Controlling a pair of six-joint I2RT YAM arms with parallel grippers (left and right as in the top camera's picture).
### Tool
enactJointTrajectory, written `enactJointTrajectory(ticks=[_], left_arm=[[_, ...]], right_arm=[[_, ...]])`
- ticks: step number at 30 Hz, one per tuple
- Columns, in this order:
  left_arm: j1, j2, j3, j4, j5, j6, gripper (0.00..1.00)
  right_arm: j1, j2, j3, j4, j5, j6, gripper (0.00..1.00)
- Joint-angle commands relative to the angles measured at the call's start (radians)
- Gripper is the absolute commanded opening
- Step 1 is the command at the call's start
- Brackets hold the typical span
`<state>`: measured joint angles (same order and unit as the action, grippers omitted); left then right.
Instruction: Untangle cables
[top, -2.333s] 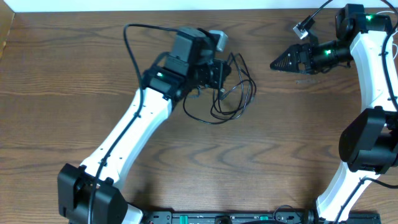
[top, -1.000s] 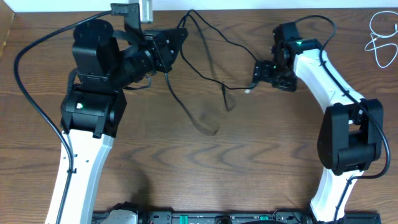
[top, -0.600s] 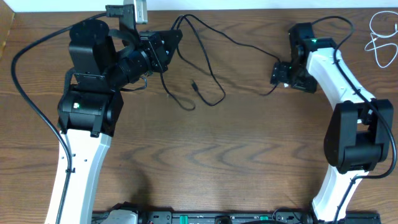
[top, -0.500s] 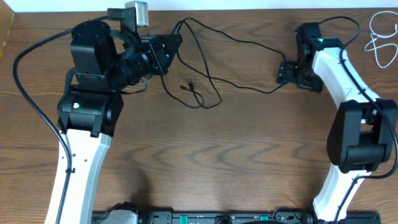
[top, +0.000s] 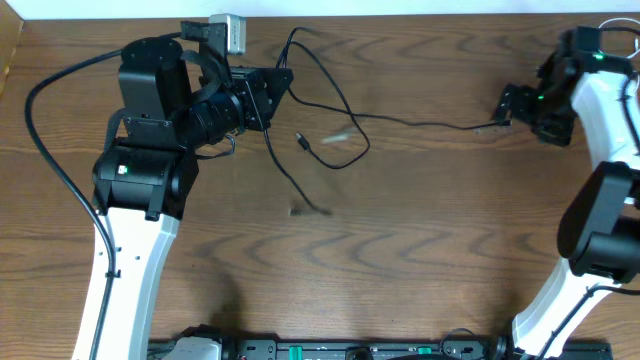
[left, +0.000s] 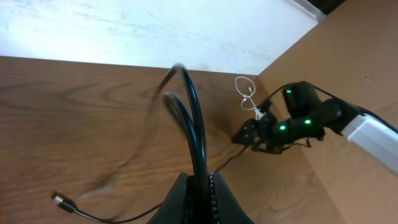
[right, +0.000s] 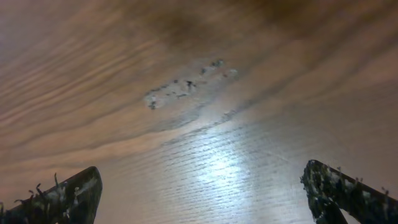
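The black cable (top: 420, 123) runs from my left gripper (top: 281, 84), loops up toward the back edge, bends down to mid-table and stretches right. Its right end is in the air at my right gripper's fingertips. A small plug end (top: 300, 140) hangs off a loose strand. In the left wrist view my left gripper (left: 199, 182) is shut on the black cable (left: 193, 112). In the right wrist view my right gripper (right: 205, 193) is wide open over bare wood. The white cable (left: 247, 98) lies coiled at the far right; in the overhead view my right arm hides part of it.
The wooden table (top: 400, 260) has a white wall along its back edge (top: 400, 8). My right arm (top: 600, 90) stands along the right edge. A thick black robot wire (top: 50, 130) arcs left of my left arm.
My right gripper has moved right toward the table's right edge and now shows open and empty. The black cable is stretched out longer, its loops smaller. My left gripper has moved up and to the left.
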<state>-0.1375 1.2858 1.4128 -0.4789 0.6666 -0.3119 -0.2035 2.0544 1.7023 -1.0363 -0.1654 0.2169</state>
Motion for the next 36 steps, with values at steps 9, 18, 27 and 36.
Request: enactJointTrajectory(ticks=[9,18,27,36], left_arm=[[0.007,-0.005,0.005,-0.024,-0.020,0.030,0.07],[-0.045,-0.005,0.005,-0.058,-0.020,0.022,0.07],[-0.108,-0.005,0.005,-0.052,-0.020,0.000,0.08],[-0.147,-0.004,0.005,-0.055,-0.020,-0.044,0.07]], right_arm=[[-0.013,-0.013,0.018,-0.008,-0.752,-0.498,0.99],[0.068,-0.079,0.018,0.041,-1.133,-0.708,0.99],[0.199,-0.125,0.018,0.095,-1.147,-0.685,0.99],[0.314,-0.124,0.018,0.100,-1.143,-0.685,0.97]])
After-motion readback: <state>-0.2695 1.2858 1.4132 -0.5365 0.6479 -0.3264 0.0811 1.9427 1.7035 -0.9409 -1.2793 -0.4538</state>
